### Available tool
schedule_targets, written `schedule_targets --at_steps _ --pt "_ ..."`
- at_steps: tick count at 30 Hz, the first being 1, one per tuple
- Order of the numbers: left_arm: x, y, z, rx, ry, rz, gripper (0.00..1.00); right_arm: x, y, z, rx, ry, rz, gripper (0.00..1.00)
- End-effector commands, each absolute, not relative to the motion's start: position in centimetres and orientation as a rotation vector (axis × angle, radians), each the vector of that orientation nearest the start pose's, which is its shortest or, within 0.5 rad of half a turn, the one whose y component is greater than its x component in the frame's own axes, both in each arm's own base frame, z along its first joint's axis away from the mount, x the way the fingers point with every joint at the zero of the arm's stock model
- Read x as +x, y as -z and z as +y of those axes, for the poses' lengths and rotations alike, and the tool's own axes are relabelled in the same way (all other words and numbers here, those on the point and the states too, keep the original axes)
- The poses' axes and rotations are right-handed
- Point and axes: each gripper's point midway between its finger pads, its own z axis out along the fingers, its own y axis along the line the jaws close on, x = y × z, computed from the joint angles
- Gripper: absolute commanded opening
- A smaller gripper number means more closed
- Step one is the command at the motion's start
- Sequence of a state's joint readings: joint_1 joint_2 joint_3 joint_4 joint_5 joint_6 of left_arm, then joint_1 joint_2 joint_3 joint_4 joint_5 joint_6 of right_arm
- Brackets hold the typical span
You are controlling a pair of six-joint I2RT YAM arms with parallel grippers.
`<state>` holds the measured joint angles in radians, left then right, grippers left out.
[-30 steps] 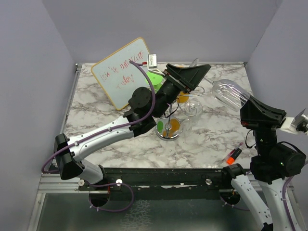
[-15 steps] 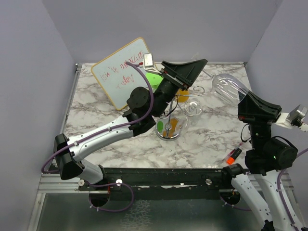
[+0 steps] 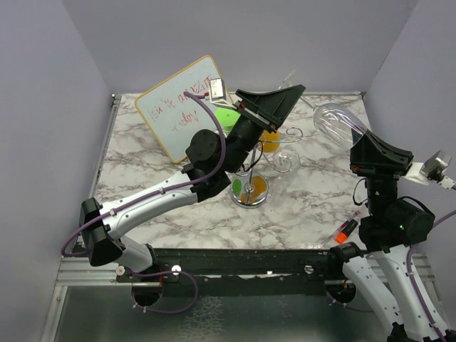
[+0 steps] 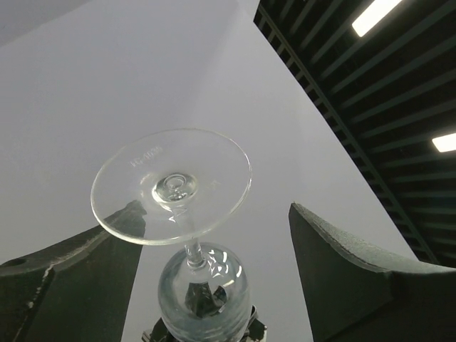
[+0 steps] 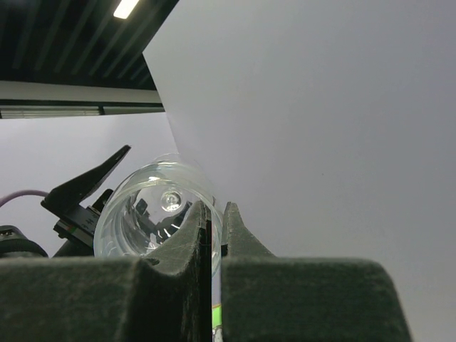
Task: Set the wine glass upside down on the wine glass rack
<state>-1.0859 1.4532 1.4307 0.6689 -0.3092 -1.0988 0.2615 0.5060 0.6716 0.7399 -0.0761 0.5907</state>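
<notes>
In the top view, the wine glass is held in the air above the far right of the table. Its bowl is at the right pincer and its foot is raised toward the left pincer, well apart from the wine glass rack at mid-table.

In the left wrist view, the left pincer's jaws are spread wide on either side of the foot, and nothing is gripped. The glass is apparently entrusted to the other arm.

In the right wrist view, the right pincer is clamped tight on the bowl's rim, probably so that the foot is left free for a rack arm.
</notes>
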Motion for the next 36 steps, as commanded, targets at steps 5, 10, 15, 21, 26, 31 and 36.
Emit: schedule_targets --at_steps 5,10,15,21,26,31,36 --pt "23.1 -58.7 -37.6 -0.401 1.829 1.001 0.58 16.9 -52.0 9.5 -0.039 -0.865 0.643 0.01" --pt "23.4 -58.8 -38.3 -0.397 1.823 0.999 0.45 17.2 -51.1 10.4 -0.088 -0.867 0.676 0.01" --pt "23.9 -59.1 -38.2 -0.376 1.753 0.984 0.35 17.5 -50.3 11.0 -0.125 -0.859 0.711 0.01" --pt "24.5 -58.9 -38.1 -0.368 1.685 0.973 0.06 17.6 -49.3 11.4 -0.147 -0.858 0.744 0.01" --pt "24.0 -59.3 -37.9 -0.304 1.656 0.938 0.0 18.0 -48.4 11.3 -0.128 -0.845 0.813 0.2" --pt "21.9 -60.1 -37.3 -0.134 1.602 0.89 0.0 17.6 -47.1 10.5 -0.119 -0.779 0.865 0.48" --pt "18.1 -60.7 -36.8 0.128 1.569 0.818 0.0 16.3 -45.3 10.6 -0.228 -0.672 0.957 0.6"
